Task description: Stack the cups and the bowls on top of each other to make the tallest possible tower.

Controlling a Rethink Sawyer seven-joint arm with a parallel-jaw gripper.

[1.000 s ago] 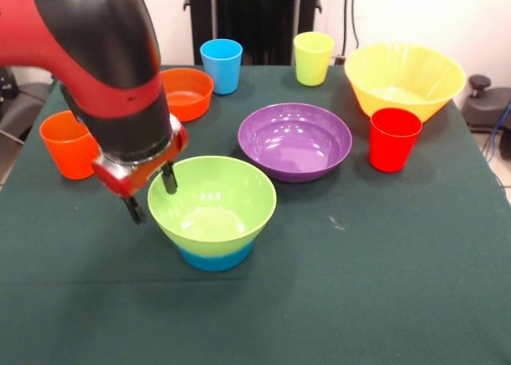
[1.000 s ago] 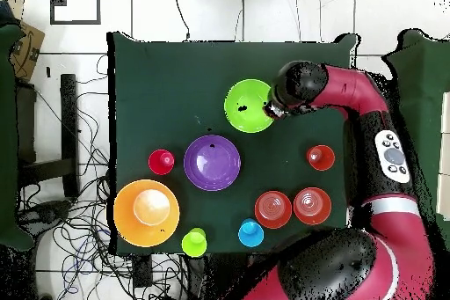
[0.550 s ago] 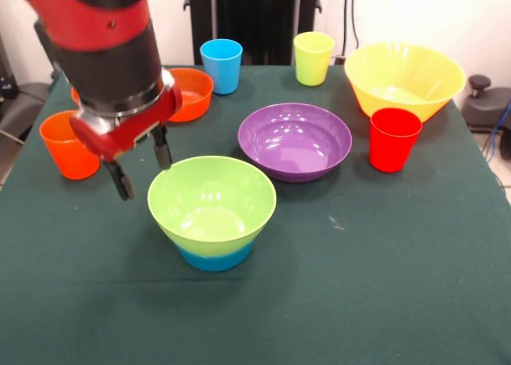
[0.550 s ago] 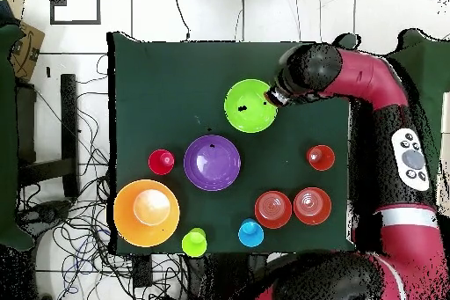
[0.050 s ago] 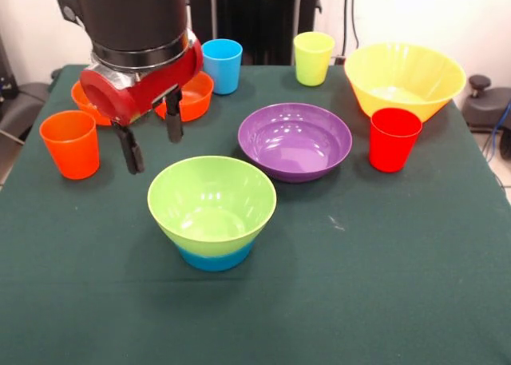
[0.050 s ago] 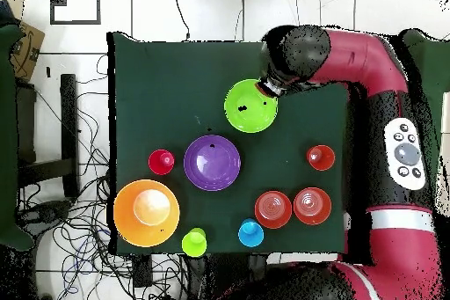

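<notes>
The tower is a lime green bowl (image 5: 211, 199) nested on a small blue bowl (image 5: 215, 259) at the table's front centre; from above only the green bowl (image 6: 250, 106) shows. My gripper (image 5: 152, 141) hangs open and empty in the air, up and to the left of the green bowl's rim, not touching it. In the overhead view the gripper (image 6: 263, 89) sits at that bowl's edge, mostly under the arm. Loose around it are a purple bowl (image 5: 295, 140), a yellow bowl (image 5: 404, 77), two orange bowls (image 5: 192, 96) (image 5: 83, 101), and orange (image 5: 70, 144), light blue (image 5: 221, 65), yellow-green (image 5: 313, 57) and red (image 5: 394, 139) cups.
The dark green tablecloth (image 5: 383, 253) covers the table. The arm's wide wrist (image 5: 140, 29) partly hides both orange bowls. A black stand (image 5: 255, 17) rises behind the table, and cables (image 6: 79, 226) lie on the floor beside it.
My gripper has risen and moved a little toward the table's front edge, still open and empty. The bowls and cups have not moved.
</notes>
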